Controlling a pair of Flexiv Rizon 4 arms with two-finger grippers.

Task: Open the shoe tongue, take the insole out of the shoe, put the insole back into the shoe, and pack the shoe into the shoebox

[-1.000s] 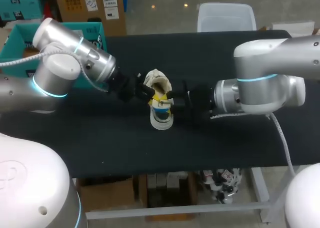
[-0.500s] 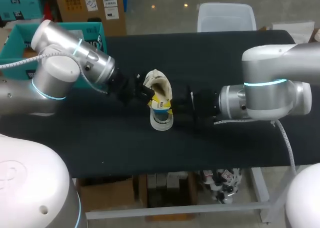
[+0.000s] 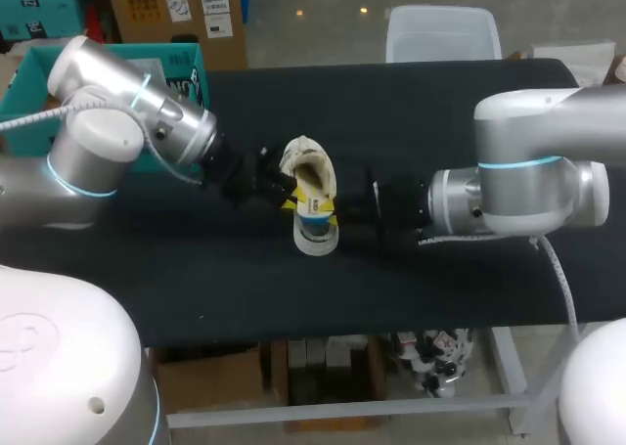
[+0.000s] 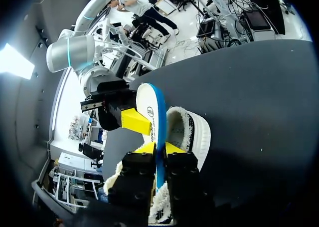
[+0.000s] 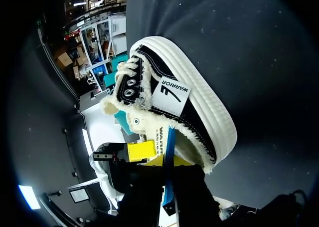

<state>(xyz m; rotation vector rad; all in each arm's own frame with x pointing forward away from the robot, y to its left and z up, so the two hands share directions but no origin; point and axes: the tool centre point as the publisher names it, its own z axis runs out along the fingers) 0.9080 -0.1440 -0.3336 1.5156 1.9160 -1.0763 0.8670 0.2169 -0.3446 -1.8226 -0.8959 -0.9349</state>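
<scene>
- Shoe point(image 3: 313, 176) and both grippers sit over the black table point(image 3: 440, 122), the broadest thing in view. The shoe stands near the table's middle, toe toward the far edge.
- From the left side comes the left arm point(image 3: 127, 137) and from the right side the right arm point(image 3: 528, 171). The two meet at the shoe, one on each flank.
- Seen close, the shoe is black canvas with a thick white sole, metal eyelets and a cream fleecy lining that flares out round the opening.
- Over that opening the insole point(image 4: 149, 112) — white-faced, blue-rimmed — stands on edge, just beside the fleecy collar. Whether its lower end sits inside the shoe I cannot tell.
- At the insole, the left gripper point(image 4: 155, 148) is drawn nearly closed, its yellow tips pressed on the two faces.
- Opposite it, the right gripper point(image 5: 167, 161) is likewise narrowed, pinching the insole's blue edge between its tips. In each wrist view a yellow tip of the other gripper shows just beside the same insole.
</scene>
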